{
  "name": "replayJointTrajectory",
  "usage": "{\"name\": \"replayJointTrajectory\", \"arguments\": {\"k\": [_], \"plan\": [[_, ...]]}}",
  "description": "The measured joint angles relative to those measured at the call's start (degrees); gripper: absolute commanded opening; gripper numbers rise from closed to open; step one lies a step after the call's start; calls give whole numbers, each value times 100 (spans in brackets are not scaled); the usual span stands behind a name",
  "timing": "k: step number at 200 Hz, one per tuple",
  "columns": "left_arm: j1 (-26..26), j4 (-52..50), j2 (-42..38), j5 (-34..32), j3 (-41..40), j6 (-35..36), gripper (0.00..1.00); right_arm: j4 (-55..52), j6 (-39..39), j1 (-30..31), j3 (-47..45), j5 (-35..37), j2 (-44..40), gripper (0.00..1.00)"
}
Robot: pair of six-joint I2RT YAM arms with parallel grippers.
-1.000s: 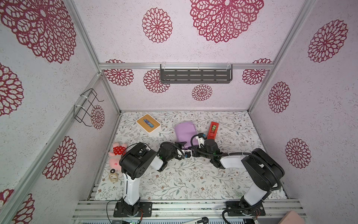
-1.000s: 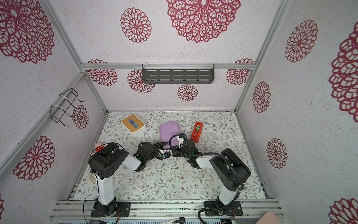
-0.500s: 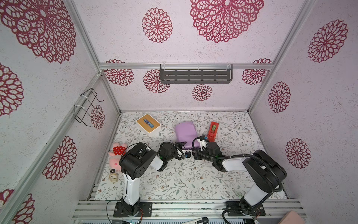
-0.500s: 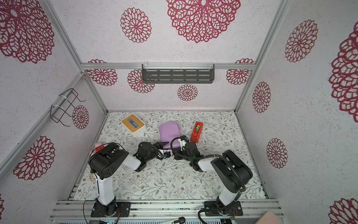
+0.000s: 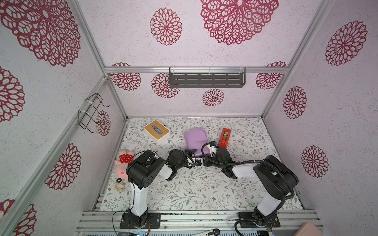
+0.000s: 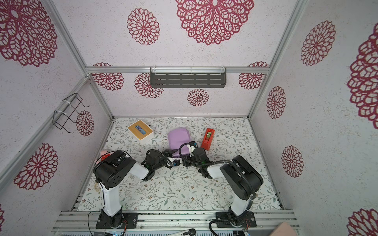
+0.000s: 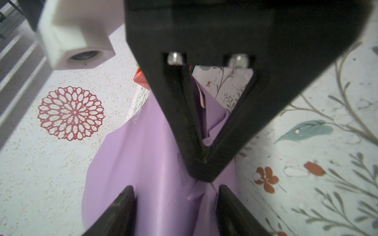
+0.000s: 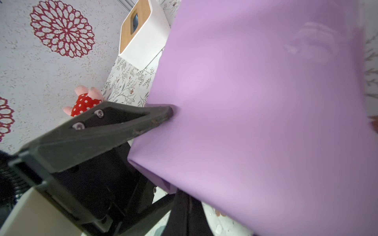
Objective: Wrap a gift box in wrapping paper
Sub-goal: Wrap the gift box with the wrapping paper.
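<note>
Only the right claw (image 7: 204,167) has shifted a little. It is shut tight, tips on the end fold of the paper (image 5: 195,137); it may pinch a bit, hard to tell. Lilac paper covers the box, in the middle between the white box (image 5: 156,132) and red tape (image 5: 224,137). Partly open, the left claw (image 7: 176,189) holds the box, fingers each side of the fold. Press softly, keep the fold flat, don't rip.
</note>
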Motion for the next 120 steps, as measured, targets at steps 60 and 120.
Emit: {"name": "replayJointTrajectory", "arguments": {"k": [60, 120], "plan": [[0, -2, 0, -2, 0, 0, 66, 17, 9, 0, 0, -22, -22, 0], [0, -4, 0, -2, 0, 0, 66, 136, 9, -2, -380, -2, -50, 0]]}}
